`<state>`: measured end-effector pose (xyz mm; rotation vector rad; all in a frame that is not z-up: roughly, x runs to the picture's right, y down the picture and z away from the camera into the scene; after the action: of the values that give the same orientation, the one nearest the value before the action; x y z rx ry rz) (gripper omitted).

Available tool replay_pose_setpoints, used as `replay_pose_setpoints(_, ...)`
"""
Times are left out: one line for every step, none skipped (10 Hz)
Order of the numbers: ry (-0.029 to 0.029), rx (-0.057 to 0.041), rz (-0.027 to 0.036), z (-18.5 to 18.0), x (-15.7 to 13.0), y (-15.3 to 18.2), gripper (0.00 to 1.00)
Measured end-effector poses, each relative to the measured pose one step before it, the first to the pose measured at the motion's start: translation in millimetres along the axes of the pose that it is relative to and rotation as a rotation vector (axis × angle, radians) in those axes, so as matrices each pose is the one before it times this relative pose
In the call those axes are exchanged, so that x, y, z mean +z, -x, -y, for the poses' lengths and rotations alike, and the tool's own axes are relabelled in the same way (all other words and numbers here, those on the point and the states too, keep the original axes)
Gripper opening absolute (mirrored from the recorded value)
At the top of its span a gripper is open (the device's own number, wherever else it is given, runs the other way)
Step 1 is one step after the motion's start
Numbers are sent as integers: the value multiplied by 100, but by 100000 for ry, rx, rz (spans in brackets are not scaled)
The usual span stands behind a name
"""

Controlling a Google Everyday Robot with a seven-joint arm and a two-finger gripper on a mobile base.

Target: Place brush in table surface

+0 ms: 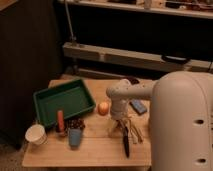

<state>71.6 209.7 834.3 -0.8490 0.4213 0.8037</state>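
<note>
1. Gripper (pixel 119 129): jaws spread wide, holding nothing, low over the table surface (pixel 95 150) at the brush's far end.
2. Brush (pixel 126 144): lies flat on the table surface, right of centre, beside pale wooden utensils (pixel 136 132).
3. Green tray (pixel 62 100): rear left.
4. White cup (pixel 36 134), blue cup (pixel 75 137): in front of the tray, contents not discernible.

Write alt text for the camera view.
The open gripper hangs over a wooden table, right by a black brush lying among pale wooden utensils. A green tray, white cup and blue sponge sit nearby.
</note>
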Motion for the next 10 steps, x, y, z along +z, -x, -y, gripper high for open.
replay_pose_setpoints(-313, 119, -90, -25, 47, 4, 80)
replay_pose_setpoints(-309, 264, -14, 22, -22, -47, 80)
replay_pose_setpoints(-159, 74, -202, -31, 98, -39, 80)
replay_pose_setpoints(-220, 42, -101, -102, 94, 19, 80)
replay_pose_setpoints(-330, 146, -43, -41, 167, -54, 80)
replay_pose_setpoints(-23, 30, 75, -112, 183, 8, 80)
replay_pose_setpoints(-52, 85, -106, -103, 250, -13, 75)
replay_pose_setpoints(-248, -71, -324, -148, 245, 7, 64)
replay_pose_setpoints(-145, -91, -255, -79, 109, 10, 57)
replay_pose_setpoints(-121, -22, -204, -31, 86, 6, 46)
